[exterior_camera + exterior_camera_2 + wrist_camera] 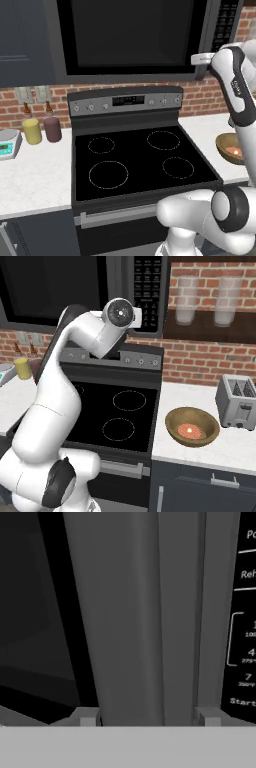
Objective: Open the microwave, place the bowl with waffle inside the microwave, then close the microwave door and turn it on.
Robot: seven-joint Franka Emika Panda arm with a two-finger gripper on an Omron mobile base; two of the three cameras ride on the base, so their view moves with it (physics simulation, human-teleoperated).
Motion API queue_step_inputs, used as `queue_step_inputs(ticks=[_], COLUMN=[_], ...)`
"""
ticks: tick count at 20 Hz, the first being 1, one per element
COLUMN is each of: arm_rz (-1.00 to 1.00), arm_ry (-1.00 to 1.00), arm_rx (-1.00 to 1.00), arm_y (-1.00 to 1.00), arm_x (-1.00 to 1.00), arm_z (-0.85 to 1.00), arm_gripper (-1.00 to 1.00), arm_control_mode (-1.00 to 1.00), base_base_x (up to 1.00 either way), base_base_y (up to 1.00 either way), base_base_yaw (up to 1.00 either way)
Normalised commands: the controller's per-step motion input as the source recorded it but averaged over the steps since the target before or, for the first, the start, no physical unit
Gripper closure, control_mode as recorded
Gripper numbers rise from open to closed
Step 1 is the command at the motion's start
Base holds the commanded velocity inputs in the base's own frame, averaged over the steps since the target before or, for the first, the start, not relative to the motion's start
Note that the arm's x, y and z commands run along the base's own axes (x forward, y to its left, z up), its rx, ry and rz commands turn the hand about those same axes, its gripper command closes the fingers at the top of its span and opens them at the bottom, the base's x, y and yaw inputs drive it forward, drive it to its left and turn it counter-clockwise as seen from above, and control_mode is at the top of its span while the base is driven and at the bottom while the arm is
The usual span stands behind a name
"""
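The microwave (130, 40) hangs above the stove with the microwave door (125, 612) shut. In the hand view my gripper (148, 717) is right up against the door. Its fingertips (87, 716) stand wide apart, one on each side of the vertical bar handle (180, 612), and it is open. The keypad (245, 652) lies just to the right. My wrist (120, 313) is raised in front of the microwave's right side. On the counter right of the stove stands the brown bowl (172, 421) with the waffle (189, 431) in it; the bowl (226, 142) also appears behind my forearm.
A black stove (135, 155) sits below the microwave. A toaster (239, 401) stands right of the bowl. Yellow bottle (32, 131), maroon bottle (52, 129) and a small scale (7, 142) are on the left counter. Glass jars (186, 301) stand on a shelf.
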Motion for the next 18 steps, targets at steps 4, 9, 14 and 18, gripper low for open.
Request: queue_step_inputs(ticks=[4,9,14,18], arm_rz=[0.00,0.00,0.00,0.00], arm_ry=[0.01,0.02,0.06,0.11], arm_rx=[-0.11,-0.22,-0.28,-0.28], arm_y=[1.00,1.00,1.00,1.00], arm_x=[-1.00,-0.99,-0.81,-0.67], arm_z=[0.00,0.00,0.00,0.00], arm_gripper=[1.00,1.00,1.00,1.00], arm_control_mode=[-1.00,-1.00,-1.00,-1.00], base_base_x=[0.00,0.00,0.00,0.00], base_base_y=[0.00,0.00,0.00,0.00], base_base_yaw=[0.00,0.00,0.00,0.00])
